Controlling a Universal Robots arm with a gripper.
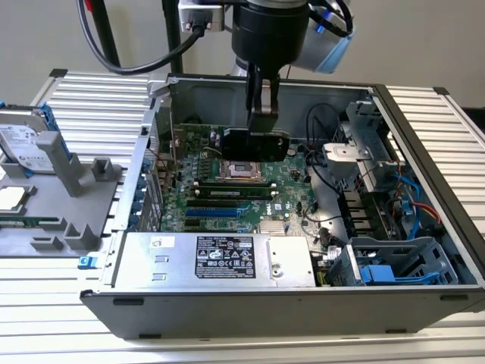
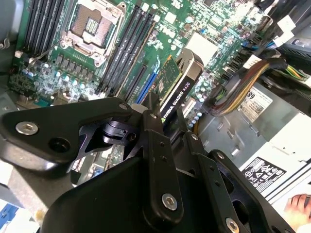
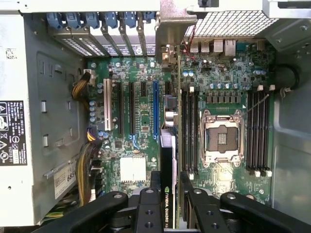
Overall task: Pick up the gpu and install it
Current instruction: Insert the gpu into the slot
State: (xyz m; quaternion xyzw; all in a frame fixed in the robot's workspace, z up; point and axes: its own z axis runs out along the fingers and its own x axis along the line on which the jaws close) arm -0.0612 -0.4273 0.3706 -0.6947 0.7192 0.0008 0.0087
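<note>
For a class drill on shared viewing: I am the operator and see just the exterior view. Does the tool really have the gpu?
Observer: Yes. In the second wrist view the tool pinches the gpu edge-on, with the green face on one side and the black cover on the other.
Operator: How does it lie against the slots?
Observer: In the first wrist view it runs parallel to the blue slot, offset toward the CPU socket.
</note>
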